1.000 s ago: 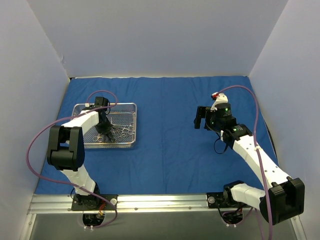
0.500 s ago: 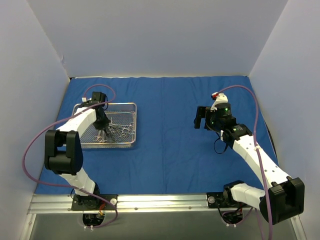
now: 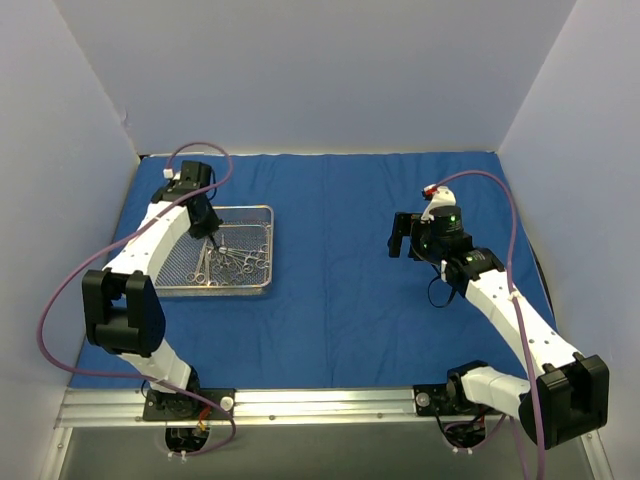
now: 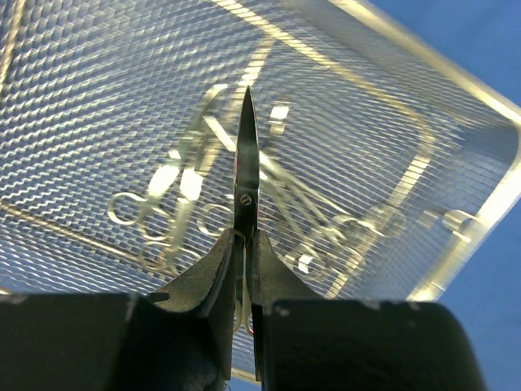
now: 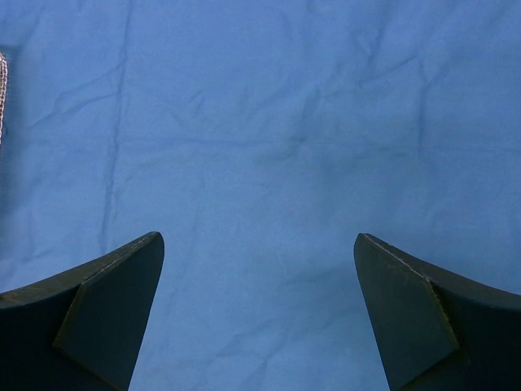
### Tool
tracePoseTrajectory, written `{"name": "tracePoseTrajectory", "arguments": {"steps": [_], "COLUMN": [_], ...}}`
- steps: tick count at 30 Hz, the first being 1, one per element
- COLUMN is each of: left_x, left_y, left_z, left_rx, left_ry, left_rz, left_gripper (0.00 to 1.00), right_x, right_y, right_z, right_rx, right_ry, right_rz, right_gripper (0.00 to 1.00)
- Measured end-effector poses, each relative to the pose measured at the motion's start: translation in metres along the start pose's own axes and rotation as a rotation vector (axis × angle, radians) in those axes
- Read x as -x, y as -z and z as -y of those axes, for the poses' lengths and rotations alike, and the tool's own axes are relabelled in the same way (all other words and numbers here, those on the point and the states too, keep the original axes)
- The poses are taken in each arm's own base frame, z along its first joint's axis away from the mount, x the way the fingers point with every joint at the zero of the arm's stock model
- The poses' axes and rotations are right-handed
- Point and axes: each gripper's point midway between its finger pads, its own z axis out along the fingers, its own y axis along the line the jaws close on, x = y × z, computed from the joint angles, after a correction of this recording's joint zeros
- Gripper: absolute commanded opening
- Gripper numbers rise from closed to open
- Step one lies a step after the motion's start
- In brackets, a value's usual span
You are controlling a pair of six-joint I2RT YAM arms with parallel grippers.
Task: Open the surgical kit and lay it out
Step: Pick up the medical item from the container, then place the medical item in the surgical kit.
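The royal-blue cloth wrap (image 3: 340,280) lies spread flat over the table. On its left part stands the silver wire-mesh tray (image 3: 271,250), with several ring-handled steel instruments (image 3: 232,262) heaped inside. My left gripper (image 3: 208,228) hangs above the far half of the tray, shut on one pair of scissors (image 4: 247,163). The blades point away from the fingers, over the mesh (image 4: 89,90) and the blurred heap (image 4: 175,220). My right gripper (image 3: 399,237) hovers over bare cloth (image 5: 260,122) to the right of centre, open (image 5: 259,244), with nothing between its fingers.
White walls close in the cloth on the far, left and right sides. A metal rail (image 3: 320,405) with both arm bases runs along the near edge. A sliver of the tray (image 5: 2,98) shows at the left edge of the right wrist view.
My left gripper has moved up and toward the far-left corner of the tray, carrying the scissors off the heap. The right arm has not moved.
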Motion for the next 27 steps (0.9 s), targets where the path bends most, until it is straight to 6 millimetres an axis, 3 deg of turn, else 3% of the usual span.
{"name": "tracePoseTrajectory", "arguments": {"steps": [6, 9, 12, 15, 20, 27], "left_x": [0.001, -0.011, -0.029, -0.048, -0.08, -0.112], "left_y": [0.046, 0.071, 0.083, 0.077, 0.051, 0.024], "left_z": [0.066, 0.108, 0.149, 0.183, 0.225, 0.269], "left_rx": [-0.132, -0.215, -0.268, -0.287, -0.28, -0.286], "left_ry": [-0.094, -0.155, -0.216, -0.265, -0.327, -0.39], "left_rz": [0.053, 0.064, 0.055, 0.033, -0.017, -0.05], "left_gripper": [0.02, 0.02, 0.02, 0.02, 0.02, 0.02], "right_x": [-0.001, 0.001, 0.005, 0.011, 0.012, 0.009], "right_y": [0.001, 0.005, 0.012, 0.019, 0.025, 0.028], "right_z": [0.0, -0.002, -0.003, -0.005, -0.006, -0.006], "right_rx": [0.002, 0.009, 0.017, 0.027, 0.035, 0.032], "right_ry": [-0.003, -0.009, -0.017, -0.029, -0.039, -0.049], "right_rz": [-0.005, 0.003, 0.025, 0.051, 0.059, 0.052], "right_gripper": [0.98, 0.98, 0.98, 0.98, 0.98, 0.97]}}
